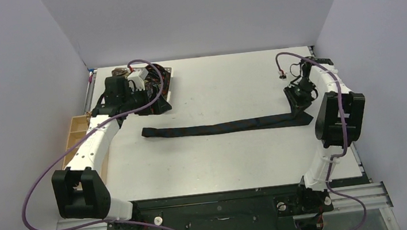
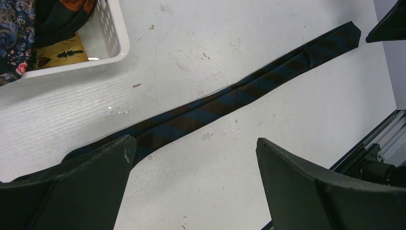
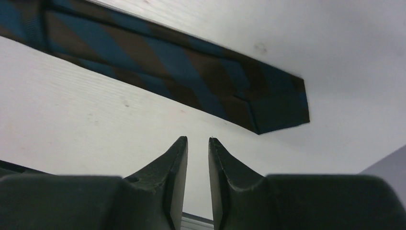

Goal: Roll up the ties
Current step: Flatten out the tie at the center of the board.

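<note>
One tie [image 1: 226,127] lies flat and stretched out across the middle of the table; it is dark with blue and brown diagonal stripes [image 2: 225,103]. Its pointed right end [image 3: 282,108] lies just beyond my right gripper [image 3: 197,140], whose jaws stand a narrow gap apart with only bare table between them. That gripper [image 1: 297,97] hovers by the tie's right end. My left gripper [image 2: 194,143] is wide open over bare table, beside the tie's left part, and sits near the basket [image 1: 153,100]. More patterned ties [image 2: 14,28] lie in the basket.
A white lattice basket [image 2: 119,43] stands at the back left of the table [image 1: 168,75]. A pale wooden tray [image 1: 76,132] lies along the left edge. A metal rail [image 2: 378,148] runs along the near edge. Walls close in on both sides.
</note>
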Motion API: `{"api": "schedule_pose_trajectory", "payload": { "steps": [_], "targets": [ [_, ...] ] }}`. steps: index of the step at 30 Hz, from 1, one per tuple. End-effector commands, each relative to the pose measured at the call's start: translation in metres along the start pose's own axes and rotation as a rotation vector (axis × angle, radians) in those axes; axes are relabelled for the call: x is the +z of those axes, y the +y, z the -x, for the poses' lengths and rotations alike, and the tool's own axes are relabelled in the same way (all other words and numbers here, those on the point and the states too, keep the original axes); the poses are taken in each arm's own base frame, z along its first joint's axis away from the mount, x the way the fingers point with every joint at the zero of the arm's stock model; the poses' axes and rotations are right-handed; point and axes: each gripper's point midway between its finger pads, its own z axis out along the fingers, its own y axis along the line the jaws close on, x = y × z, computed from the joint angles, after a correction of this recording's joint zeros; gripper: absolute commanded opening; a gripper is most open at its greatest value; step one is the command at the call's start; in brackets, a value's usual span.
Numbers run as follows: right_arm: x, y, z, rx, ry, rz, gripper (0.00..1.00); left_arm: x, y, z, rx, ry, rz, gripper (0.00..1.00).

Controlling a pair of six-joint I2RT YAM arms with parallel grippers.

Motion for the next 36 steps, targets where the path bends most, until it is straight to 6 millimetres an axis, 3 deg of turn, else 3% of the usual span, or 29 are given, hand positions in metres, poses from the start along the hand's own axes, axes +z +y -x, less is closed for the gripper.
{"api": "schedule_pose_trajectory", "payload": {
  "steps": [1,6,12,18,23,26,28,29,30,31,36],
  "targets": [
    [0.004,-0.032,-0.031,0.049,0.111,-0.095,0.18,-0.012,-0.011,0.022,0.046,-0.077,-0.020,0.96],
    [0.023,-0.072,-0.046,0.057,0.188,-0.201,0.12,-0.013,-0.007,0.018,0.044,-0.066,-0.004,0.96],
    [0.040,-0.124,-0.040,0.073,0.248,-0.304,0.09,-0.022,0.005,0.024,-0.087,-0.106,-0.004,0.96],
    [0.027,-0.167,-0.010,0.048,0.211,-0.432,0.07,-0.036,0.017,0.021,-0.253,-0.212,-0.034,0.96],
    [0.008,-0.187,0.016,0.046,0.141,-0.514,0.07,-0.031,0.015,0.005,-0.354,-0.190,-0.054,0.96],
    [-0.018,-0.178,0.034,0.047,0.038,-0.513,0.08,-0.022,-0.001,-0.014,-0.444,-0.128,-0.185,0.96],
    [-0.034,-0.159,0.042,0.035,-0.032,-0.477,0.10,-0.018,-0.008,-0.016,-0.485,-0.134,-0.249,0.96],
    [-0.035,-0.144,0.048,0.018,-0.070,-0.427,0.13,-0.015,-0.011,-0.009,-0.468,-0.163,-0.281,0.96],
    [-0.045,-0.127,0.054,0.005,-0.120,-0.395,0.18,-0.009,-0.011,-0.015,-0.520,-0.135,-0.307,0.96],
    [-0.057,-0.114,0.054,0.002,-0.151,-0.380,0.22,-0.004,-0.024,-0.015,-0.491,-0.130,-0.353,0.96],
    [-0.083,-0.045,0.077,-0.043,-0.310,-0.210,0.48,0.029,-0.035,-0.032,-0.481,-0.025,-0.417,0.96]
  ]
}}
